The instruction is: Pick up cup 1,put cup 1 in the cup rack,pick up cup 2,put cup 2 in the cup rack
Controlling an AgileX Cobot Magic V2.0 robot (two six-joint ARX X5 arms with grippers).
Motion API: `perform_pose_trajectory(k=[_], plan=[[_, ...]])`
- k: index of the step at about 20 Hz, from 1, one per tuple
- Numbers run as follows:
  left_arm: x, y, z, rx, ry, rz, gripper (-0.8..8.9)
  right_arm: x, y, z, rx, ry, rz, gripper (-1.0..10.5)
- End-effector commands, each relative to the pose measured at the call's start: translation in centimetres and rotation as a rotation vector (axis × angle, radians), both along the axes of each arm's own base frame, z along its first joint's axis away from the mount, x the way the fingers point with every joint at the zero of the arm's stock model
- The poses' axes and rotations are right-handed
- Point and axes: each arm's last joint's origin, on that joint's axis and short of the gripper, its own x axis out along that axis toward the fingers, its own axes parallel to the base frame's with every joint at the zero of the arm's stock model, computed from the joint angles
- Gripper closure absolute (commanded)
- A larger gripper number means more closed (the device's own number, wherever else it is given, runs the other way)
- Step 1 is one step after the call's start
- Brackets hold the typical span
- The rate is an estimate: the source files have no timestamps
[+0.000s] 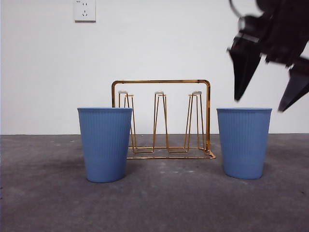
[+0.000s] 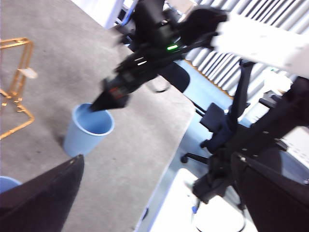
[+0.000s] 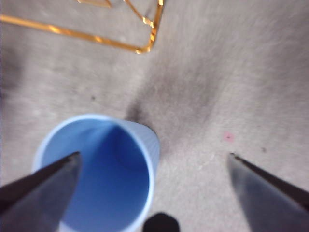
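The right end effector (image 1: 267, 99) is seen high at the right of the front view, its two black jaws spread wide and empty, poised above the ribbed blue plastic cup on the right (image 1: 244, 142). In the right wrist view that cup's open mouth (image 3: 96, 169) is framed beneath the spread jaws, one jaw over the rim and the other well out over bare counter, so the approach is judged to be aimed at catching the cup wall between them. The left wrist view shows the same right end effector (image 2: 104, 102) pointed down at the cup (image 2: 89, 129).

A second ribbed blue plastic cup (image 1: 105, 144) is left standing upright on the grey counter (image 1: 159, 198), in front of the rack's left end. The gold wire cup rack with arched frame and hairpin pegs (image 1: 161, 118) is set behind and between the two cups; none is seen on its pegs, so both placements are judged still to be done.

The left end effector (image 2: 164, 193) is held back, waiting, its jaws parted and empty.
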Motion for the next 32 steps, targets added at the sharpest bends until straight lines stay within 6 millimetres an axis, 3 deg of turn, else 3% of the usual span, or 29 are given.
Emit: perform_pose_trajectory(k=[1, 2, 4, 6, 11, 13, 15, 19, 22, 25, 28, 32], plan=[[-0.1, -0.5, 0.2, -0.021, 0.014, -0.022, 1.26, 0.8, 0.5, -1.6, -0.031, 0.043, -0.008, 4.8], [-0.2, -0.8, 0.3, -0.030, 0.019, -0.034, 1.26, 1.1, 0.7, -2.2, -0.039, 0.063, -0.005, 5.4], [-0.3, -1.5, 0.6, -0.055, 0.013, -0.060, 1.26, 1.5, 0.9, -3.3, -0.048, 0.096, -0.003, 7.8], [-0.4, -2.1, 0.9, -0.078, 0.004, -0.077, 1.26, 1.6, 0.9, -3.8, -0.053, 0.110, 0.000, 9.4], [-0.1, -3.7, 1.2, -0.103, -0.026, -0.049, 1.26, 1.5, 0.9, -3.2, -0.047, 0.076, 0.050, 9.6], [0.3, -4.4, 1.3, -0.124, -0.024, -0.053, 1.26, 0.9, 0.8, -2.0, -0.038, 0.046, 0.060, 9.6], [0.9, -5.1, 1.4, -0.155, -0.031, -0.055, 1.26, -0.2, 0.4, 0.5, -0.013, -0.028, 0.069, 9.6], [2.4, -6.2, 2.1, -0.258, -0.063, -0.055, 1.26, -4.9, -0.8, 9.1, 0.151, -0.312, 0.085, 9.6], [3.4, -7.0, 3.3, -0.409, -0.080, -0.074, 1.26, -10.9, -2.2, 16.9, 0.252, -0.683, 0.096, 9.6], [4.4, -7.7, 4.6, -0.599, -0.089, -0.108, 1.26, -17.0, -3.7, 23.0, 0.354, -1.061, 0.098, 9.6], [5.3, -8.7, 5.1, -0.809, -0.097, -0.142, 1.26, -21.2, -4.7, 25.8, 0.448, -1.315, 0.124, 9.6], [6.0, -10.6, 4.4, -1.006, -0.095, -0.168, 1.26, -22.1, -4.9, 26.8, 0.509, -1.409, 0.127, 9.6]])
